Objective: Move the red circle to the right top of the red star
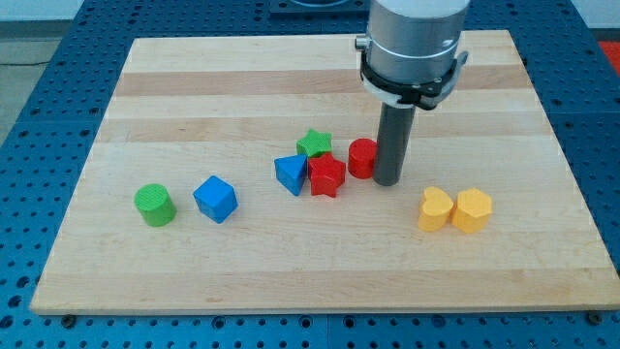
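The red circle [361,157] stands near the board's middle, just to the right of and slightly above the red star [326,175], close to it or touching. My tip [388,181] rests on the board right against the red circle's right side. The rod rises from the tip to the grey arm body at the view's top. A green star [313,144] sits just above the red star, and a blue triangle [290,174] touches the red star's left side.
A green cylinder [154,205] and a blue cube [215,199] lie at the view's left. A yellow heart [435,209] and a yellow hexagon [473,210] lie at the lower right. The wooden board [194,87] ends on all sides at a blue pegboard.
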`<control>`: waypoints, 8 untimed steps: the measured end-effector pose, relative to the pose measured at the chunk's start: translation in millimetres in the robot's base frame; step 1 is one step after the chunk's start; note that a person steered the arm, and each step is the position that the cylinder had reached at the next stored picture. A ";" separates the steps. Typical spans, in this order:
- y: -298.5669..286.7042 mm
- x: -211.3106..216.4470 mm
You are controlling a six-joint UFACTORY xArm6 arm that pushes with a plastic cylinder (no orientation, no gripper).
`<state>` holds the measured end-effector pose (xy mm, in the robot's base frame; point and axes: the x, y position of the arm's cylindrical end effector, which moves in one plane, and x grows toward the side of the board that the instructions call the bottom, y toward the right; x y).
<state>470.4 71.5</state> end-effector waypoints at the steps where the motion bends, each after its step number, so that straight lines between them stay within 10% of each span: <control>1: -1.2 -0.2; 8: 13.2 -50.1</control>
<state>420.3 84.7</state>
